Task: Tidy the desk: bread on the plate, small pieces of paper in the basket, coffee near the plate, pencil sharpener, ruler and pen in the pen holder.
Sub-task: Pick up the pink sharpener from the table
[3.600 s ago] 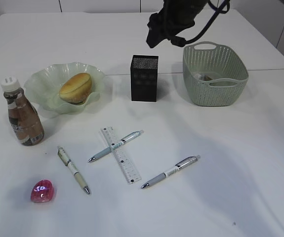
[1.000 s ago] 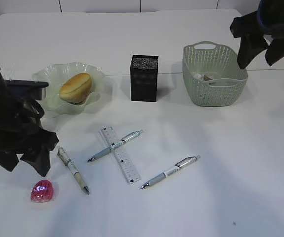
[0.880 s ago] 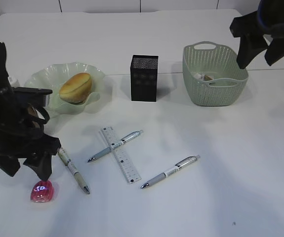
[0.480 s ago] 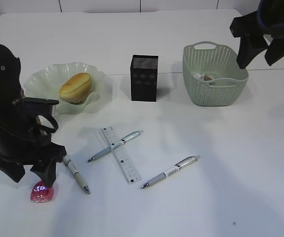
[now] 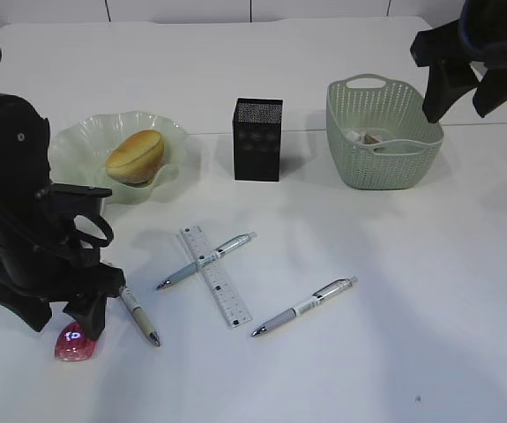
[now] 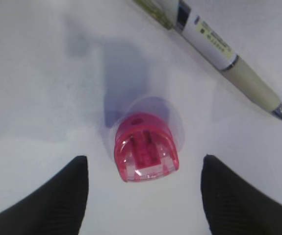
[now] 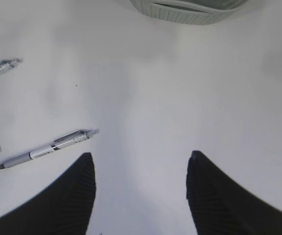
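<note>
While your left gripper (image 6: 143, 196) hangs low over the near left of the desk (image 5: 394, 291), its jaws stand spread with the pink sharpener (image 6: 146, 147) lying on the surface between them, touched by neither finger in the left wrist view. From the exterior view, you see one of the left gripper's fingers hiding a small part of the sharpener (image 5: 75, 342), with most of it showing between the fingers. Just right of it lies a pen (image 5: 138, 314) with a beige grip, its tip pointing near and right.

You have the bread (image 5: 135, 156) already sitting in the plate (image 5: 72, 145) at the far left. The coffee is not visible; the left arm covers the area left of the plate. The holder (image 5: 257, 139) stands upright at the far centre, and the basket (image 5: 382, 132) sits to its right with small scraps inside.

Near the middle, the ruler (image 5: 215, 287) lies flat, with a second pen (image 5: 205, 260) crossing over it. A third pen (image 5: 304, 307) lies apart to the right, also seen in the right wrist view (image 7: 46, 148).

Your right gripper (image 5: 461, 104) hovers high at the far right, beside the basket, jaws apart and holding nothing.
</note>
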Controlling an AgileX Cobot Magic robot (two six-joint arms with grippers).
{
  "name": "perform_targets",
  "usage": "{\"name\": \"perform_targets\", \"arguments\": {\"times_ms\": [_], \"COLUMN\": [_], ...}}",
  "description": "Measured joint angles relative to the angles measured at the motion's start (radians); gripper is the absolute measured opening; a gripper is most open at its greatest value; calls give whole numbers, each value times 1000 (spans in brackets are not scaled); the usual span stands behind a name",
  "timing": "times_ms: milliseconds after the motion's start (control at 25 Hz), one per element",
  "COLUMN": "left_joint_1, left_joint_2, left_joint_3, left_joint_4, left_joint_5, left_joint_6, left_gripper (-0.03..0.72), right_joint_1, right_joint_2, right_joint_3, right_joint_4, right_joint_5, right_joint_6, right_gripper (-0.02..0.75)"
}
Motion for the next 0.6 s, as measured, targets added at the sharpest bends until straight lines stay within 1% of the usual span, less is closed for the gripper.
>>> {"name": "perform_targets", "arguments": {"times_ms": [600], "left_joint_1": [0], "left_joint_2": [34], "left_joint_3": [0], "left_joint_4": [0], "left_joint_5": [-2], "left_joint_6": [0], "left_gripper": [506], "right_joint_1": [0], "right_joint_2": [0], "right_joint_3": [0], "right_joint_4": [0], "right_joint_5": [-2], "right_joint_6": [0], "right_gripper": [463]}}
